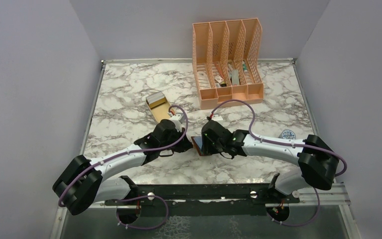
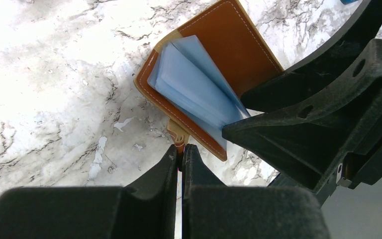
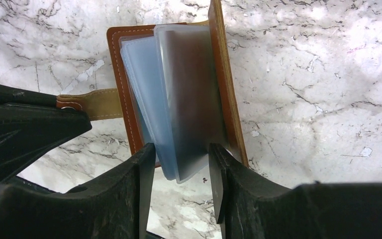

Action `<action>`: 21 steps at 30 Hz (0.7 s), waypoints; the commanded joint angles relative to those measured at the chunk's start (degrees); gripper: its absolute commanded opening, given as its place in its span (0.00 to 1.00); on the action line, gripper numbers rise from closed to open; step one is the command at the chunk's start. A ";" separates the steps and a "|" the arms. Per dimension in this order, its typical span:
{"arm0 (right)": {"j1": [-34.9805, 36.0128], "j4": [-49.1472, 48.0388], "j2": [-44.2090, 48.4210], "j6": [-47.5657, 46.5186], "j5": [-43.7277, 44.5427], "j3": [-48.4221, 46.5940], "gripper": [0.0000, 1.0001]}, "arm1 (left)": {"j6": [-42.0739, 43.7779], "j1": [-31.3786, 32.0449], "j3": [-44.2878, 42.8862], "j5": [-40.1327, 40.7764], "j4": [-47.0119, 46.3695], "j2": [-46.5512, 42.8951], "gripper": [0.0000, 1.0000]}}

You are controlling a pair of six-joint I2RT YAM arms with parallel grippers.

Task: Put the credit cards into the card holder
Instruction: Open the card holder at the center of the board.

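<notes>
**Holder spread open between both claws**

1. Left claw (image 2: 180, 148): closed. The fingers pinch the tan snap tab (image 2: 177, 132), which sticks out from the near-left edge of the holder (image 2: 238, 45). The tab lies flat and is taut between the fingertips and the brown leather cover.

2. Right claw (image 3: 181, 149): part-open, on the holder's right side. The fingers (image 3: 146, 169) straddle the lower edge of the clear bluish pockets (image 3: 179, 99). One finger sits on each side of the fanned bundle. The pockets fill most of the gap, but it cannot be told whether the pads press on them.

3. Holder: it is held above the marble table (image 1: 129, 94), between the two claws and central at the table's near half. It is open, leather face down. The right-hand cover stands up on edge and the pockets lift off the left-hand cover. No card shows inside the pockets.

4. Left of the holder and further back: a flat tan item (image 1: 158, 105) lies on the table, well apart from the holder.

5. Right of the holder: a small round blue-and-white disc (image 1: 288, 134) lies near the table's edge.

6. Beyond the holder, at the far side: a peach mesh organiser (image 1: 227, 62) stands upright, with small items in its slots.
</notes>
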State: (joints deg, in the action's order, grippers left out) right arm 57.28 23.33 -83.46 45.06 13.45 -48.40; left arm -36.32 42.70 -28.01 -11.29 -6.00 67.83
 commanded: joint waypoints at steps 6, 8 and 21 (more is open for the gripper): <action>0.12 -0.67 1.36 -1.54 0.00 -0.99 0.42 | 0.81 -0.66 0.52 -0.57 -2.41 1.06 0.00; 0.12 -0.80 1.40 -1.71 -0.16 -0.99 0.42 | 0.76 -0.69 0.50 -0.73 -2.52 1.12 0.00; 0.12 -0.80 1.77 -1.62 -0.16 -1.32 0.30 | 0.61 -0.77 0.80 -1.19 -3.00 1.34 0.00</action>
State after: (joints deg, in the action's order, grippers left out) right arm 57.28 23.29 -82.81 43.75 13.23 -48.45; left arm -36.27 42.33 -27.99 -11.35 -7.27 68.84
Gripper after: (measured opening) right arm 0.317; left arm 0.041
